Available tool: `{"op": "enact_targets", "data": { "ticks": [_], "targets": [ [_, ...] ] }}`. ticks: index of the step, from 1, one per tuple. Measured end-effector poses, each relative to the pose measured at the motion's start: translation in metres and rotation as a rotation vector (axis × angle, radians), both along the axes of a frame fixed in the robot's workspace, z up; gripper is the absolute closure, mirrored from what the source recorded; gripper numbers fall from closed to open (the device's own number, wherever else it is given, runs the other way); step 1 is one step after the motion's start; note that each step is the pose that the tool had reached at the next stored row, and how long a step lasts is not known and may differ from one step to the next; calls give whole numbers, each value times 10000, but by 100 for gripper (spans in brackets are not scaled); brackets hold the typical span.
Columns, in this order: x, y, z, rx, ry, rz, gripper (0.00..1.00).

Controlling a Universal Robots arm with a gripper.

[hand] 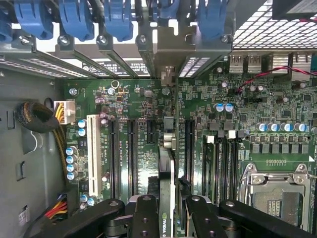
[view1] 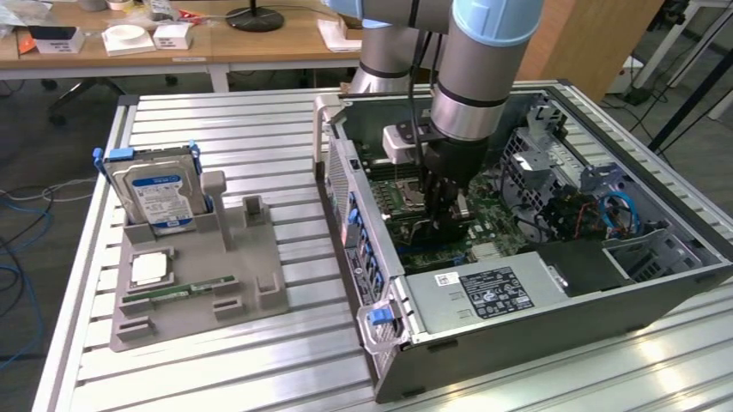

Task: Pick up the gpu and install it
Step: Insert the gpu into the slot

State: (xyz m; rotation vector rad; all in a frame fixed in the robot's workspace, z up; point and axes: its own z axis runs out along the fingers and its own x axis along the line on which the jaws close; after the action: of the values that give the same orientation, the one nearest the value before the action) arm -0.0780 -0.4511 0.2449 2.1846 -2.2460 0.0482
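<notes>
Silver arm (view1: pixel 475 60), light-blue joint caps, black end effector (hand: pixel 168 218).

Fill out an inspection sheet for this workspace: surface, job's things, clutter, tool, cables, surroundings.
Surface: slatted aluminium table, carrying an open computer case and a grey fixture tray.
Job's things: gpu held edge-on inside the case, over the motherboard slots, its end bracket reaching toward the rear slot opening.
Clutter: blue-labelled hard drive standing upright in the tray; green memory stick standing on its long edge in it.
Tool: gripper shut on the gpu, lowered into the case.
Cables: blue cable inside the case; bundled wires beside the motherboard; cords on the floor at the exterior view's left.
Surroundings: wooden desk behind, holding small boxes.
</notes>
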Motion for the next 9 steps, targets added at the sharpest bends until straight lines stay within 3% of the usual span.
{"op": "enact_targets", "data": {
  "ticks": [9],
  "targets": [
    [-6,1,-6,3,5,-11,74]
  ]
}}
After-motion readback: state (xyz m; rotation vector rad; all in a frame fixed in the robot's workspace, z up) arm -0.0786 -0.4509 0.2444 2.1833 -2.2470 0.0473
